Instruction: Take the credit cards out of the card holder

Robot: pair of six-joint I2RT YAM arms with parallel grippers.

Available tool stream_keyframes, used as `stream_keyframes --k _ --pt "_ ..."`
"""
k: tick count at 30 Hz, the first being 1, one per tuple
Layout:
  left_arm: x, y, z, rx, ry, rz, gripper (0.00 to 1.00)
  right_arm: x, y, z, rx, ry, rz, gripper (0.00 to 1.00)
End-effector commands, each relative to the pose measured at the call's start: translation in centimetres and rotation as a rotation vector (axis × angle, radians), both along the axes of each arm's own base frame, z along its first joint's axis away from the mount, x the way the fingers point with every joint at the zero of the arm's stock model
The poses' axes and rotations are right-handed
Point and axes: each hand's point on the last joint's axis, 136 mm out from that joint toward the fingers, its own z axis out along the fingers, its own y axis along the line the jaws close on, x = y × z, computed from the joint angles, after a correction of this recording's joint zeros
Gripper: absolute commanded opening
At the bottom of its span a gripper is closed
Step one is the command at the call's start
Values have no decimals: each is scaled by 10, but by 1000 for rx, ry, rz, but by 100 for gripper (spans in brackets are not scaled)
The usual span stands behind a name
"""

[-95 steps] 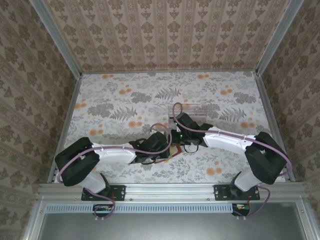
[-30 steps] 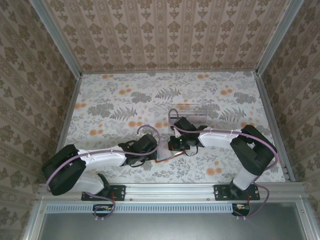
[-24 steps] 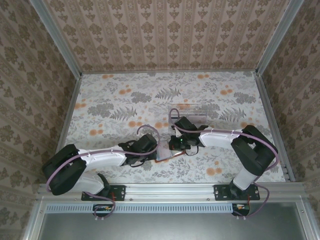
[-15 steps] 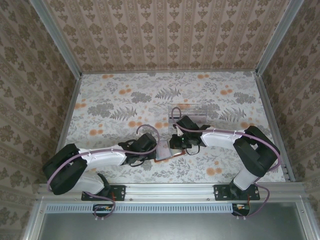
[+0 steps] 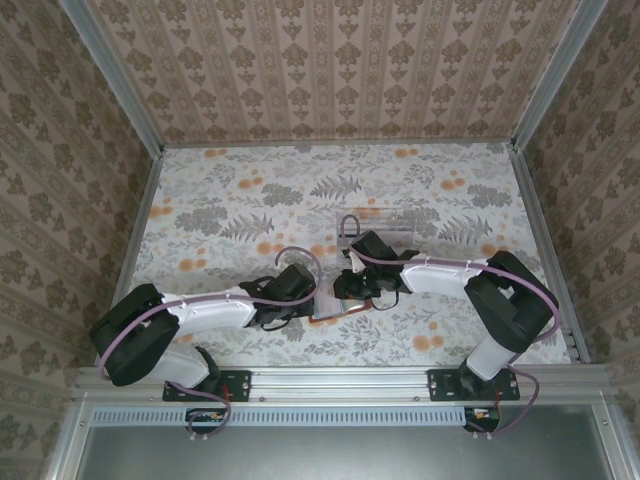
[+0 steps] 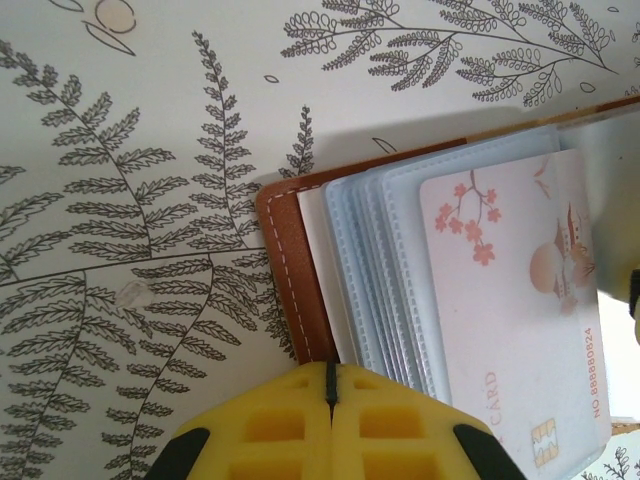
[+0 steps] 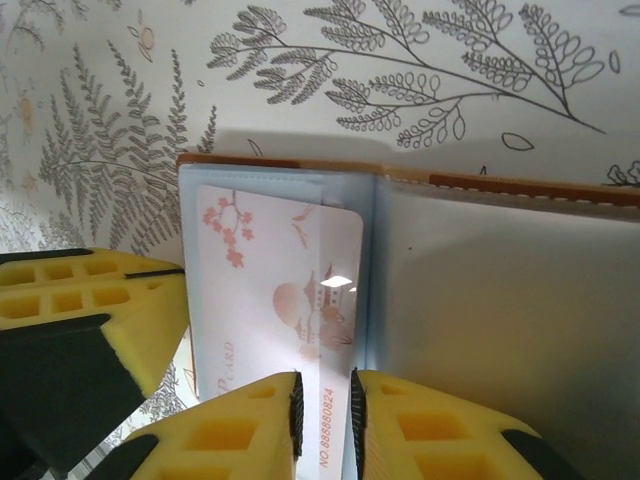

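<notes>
Since a second ago my right arm has moved its wrist slightly and its jaws have eased apart, while the left arm has barely shifted. On the floral table [image 5: 230, 200] both arms reach toward the middle of the near edge, and the clear tray [image 5: 388, 222] sits just behind the right wrist. The card holder [image 5: 328, 306] lies open and flat between the two grippers, showing its brown edge and grey-blue pockets [image 6: 375, 280]. A pale pink credit card [image 6: 510, 300] with a blossom print lies on those pockets. My left gripper [image 6: 330, 388] is pressed together at the holder's brown edge. My right gripper [image 7: 325, 400] shows a narrow gap over the card's long edge. I cannot tell whether it touches the card.
</notes>
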Motion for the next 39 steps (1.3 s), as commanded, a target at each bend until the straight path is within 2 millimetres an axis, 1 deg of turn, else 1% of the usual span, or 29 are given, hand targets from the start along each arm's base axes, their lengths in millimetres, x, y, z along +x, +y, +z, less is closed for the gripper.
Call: stream_keyframes --k 1,6,15,18,20,22,23,33,39 --pt "-5 7 -10 50 32 -19 0 -1 8 -4 14 14 31 24" --pt "-5 7 -10 48 33 -18 0 -2 8 -10 10 28 29 26" --pt "-6 7 -11 49 37 -20 0 -4 17 -7 64 49 33 24" --pt "-6 6 -11 48 37 -24 0 -4 17 -6 72 51 30 20" --pt "-6 6 -11 47 36 -24 0 -3 16 -6 72 50 28 14" --pt "-6 7 -11 47 37 -23 0 -3 14 -6 70 53 20 3" --pt "-6 7 -12 49 39 -23 0 -2 13 -7 68 53 15 0" --pt "-7 13 -14 78 41 -29 0 8 -8 -1 59 25 -40 0" --pt "-7 16 -14 91 40 -31 0 10 -12 1 55 21 -44 0"
